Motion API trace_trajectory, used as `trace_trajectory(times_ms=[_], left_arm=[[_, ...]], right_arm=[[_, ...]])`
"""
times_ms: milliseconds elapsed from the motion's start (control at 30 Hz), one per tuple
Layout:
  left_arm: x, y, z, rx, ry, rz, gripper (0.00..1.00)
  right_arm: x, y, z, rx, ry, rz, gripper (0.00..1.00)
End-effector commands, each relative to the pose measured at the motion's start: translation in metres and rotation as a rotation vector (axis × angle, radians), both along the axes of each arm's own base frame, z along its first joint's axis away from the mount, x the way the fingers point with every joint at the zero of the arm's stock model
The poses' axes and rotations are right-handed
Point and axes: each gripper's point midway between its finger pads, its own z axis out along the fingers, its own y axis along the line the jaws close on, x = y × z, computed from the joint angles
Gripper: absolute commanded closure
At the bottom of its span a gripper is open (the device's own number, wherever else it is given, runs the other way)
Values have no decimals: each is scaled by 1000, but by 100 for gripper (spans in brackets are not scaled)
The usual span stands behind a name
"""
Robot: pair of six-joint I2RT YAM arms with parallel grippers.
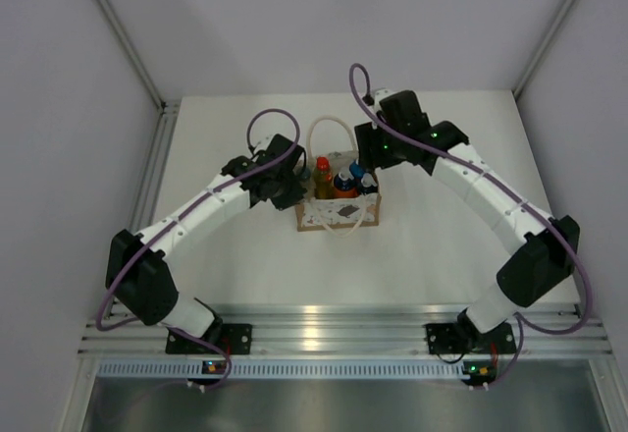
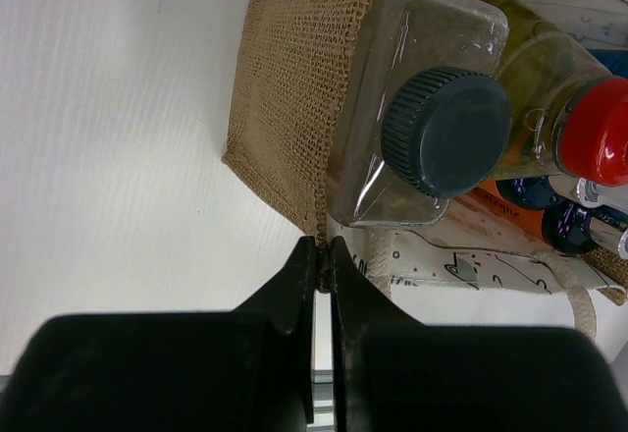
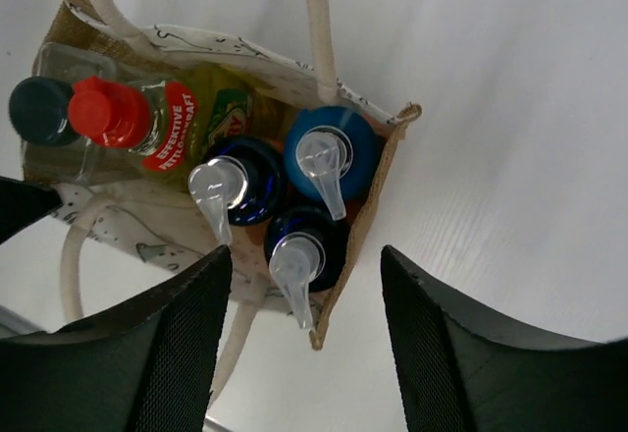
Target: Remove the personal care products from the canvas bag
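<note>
Five bottles upright in the tote: pin the bag, lift straight

All five personal care products (image 3: 235, 187) stand inside the canvas bag (image 1: 339, 218), which sits mid-frame on the tabletop (image 1: 245, 265) in the top view. The left claw (image 2: 322, 252) is clenched on the bag's woven corner seam, low in the left wrist view, just beside the clear bottle (image 2: 412, 108) with the dark grey cap. The right claw (image 3: 304, 252) hangs released over the three pump-topped bottles (image 3: 319, 152) at the centre of its view, apparently touching none. A clean pick likely means closing on one neck below the pump, perhaps the lowest pump bottle (image 3: 294, 255) by the bag's corner. It should then rise vertically while the left claw pins the fabric. The rope handle (image 3: 314, 20) could snag.
</note>
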Motion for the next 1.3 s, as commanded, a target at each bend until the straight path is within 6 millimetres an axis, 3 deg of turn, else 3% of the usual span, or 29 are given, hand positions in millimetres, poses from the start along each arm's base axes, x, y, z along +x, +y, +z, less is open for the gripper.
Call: trace_trajectory(times_ms=[0,333,533,567,667,1267], left_arm=[[-7,7,-19,58,34,-20,100],[-7,9,-20,76,29,-39,100],[-8,8,-21,69,37,-38,100],[-8,8,-20,69,35,-40,100],[-6,7,-19,70,30,-43,100],[-2,6,-16,70,21,-41,100]], right_arm=[[22,14,18,-32,-99,15,44],[52,29,-3,-119,-88,38,55],[50,27,-18,-154,-46,39,62],[50,28,-22,-159,-38,42,69],[51,27,-25,-164,-32,40,74],[38,24,-39,-178,9,33,71]])
